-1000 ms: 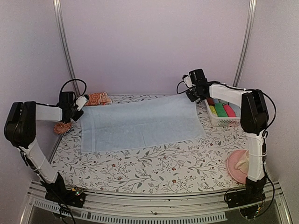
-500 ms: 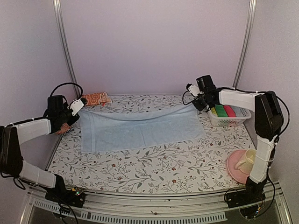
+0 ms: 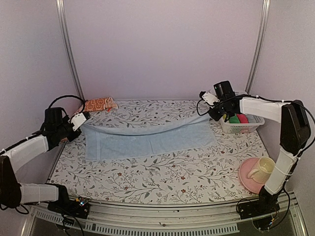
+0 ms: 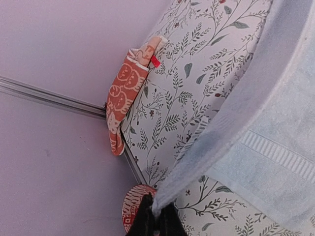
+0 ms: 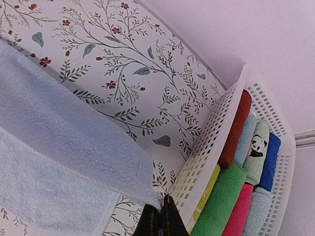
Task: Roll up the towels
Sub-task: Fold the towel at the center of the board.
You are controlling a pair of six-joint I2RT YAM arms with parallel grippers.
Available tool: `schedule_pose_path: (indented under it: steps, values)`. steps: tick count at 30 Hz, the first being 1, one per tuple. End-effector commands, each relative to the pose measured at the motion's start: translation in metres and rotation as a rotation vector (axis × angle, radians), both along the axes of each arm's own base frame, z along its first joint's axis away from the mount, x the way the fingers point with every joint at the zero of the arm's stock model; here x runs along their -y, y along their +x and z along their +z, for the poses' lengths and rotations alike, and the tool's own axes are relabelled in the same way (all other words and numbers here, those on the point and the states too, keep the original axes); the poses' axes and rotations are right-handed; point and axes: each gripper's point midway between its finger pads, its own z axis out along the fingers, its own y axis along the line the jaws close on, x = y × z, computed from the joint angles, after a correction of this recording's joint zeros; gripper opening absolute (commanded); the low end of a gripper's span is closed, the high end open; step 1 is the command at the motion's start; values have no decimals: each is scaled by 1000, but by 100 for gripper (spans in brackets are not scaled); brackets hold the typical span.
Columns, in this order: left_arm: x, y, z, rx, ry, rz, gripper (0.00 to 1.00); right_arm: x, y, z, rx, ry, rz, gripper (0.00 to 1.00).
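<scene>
Closed left fingers (image 4: 145,223) pinch the far left corner of the plain light blue cloth towel (image 3: 147,140); closed right fingers (image 5: 150,225) pinch its far right corner. Far edge raised, sagging between them; near part flat on the floral-patterned surface (image 3: 147,179). At the far left corner lies the orange-red cloth towel with white face prints (image 3: 98,104).

Nothing legible in any view: no words, brand marks or numbers. Small red tag (image 4: 155,61) on the orange-red towel (image 4: 125,91), upper left of the left wrist view, too small to show any lettering. Only cartoon faces printed on that towel, and a panda face (image 5: 256,146) on a pale rolled towel (image 5: 255,167) in the white basket (image 5: 211,147), lower right of the right wrist view: pictures, not writing
</scene>
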Motion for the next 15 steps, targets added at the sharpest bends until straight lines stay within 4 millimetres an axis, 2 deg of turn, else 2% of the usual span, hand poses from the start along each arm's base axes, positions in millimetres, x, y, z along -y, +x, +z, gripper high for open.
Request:
schedule_pose_path:
  steps: [1,7,12,15]
  values:
    - [3,-14,-7,-38,-5,-23,0,1,-13,10,-14,31,24,2]
    - [4,-27,-10,-48,-4,-36,0,0,-24,10,-47,52,34,2]
    - [2,-31,-4,-30,-21,-22,0,1,-32,17,-45,70,41,2]
    - [4,-34,-7,-39,-29,-28,0,2,-35,17,-48,68,42,2]
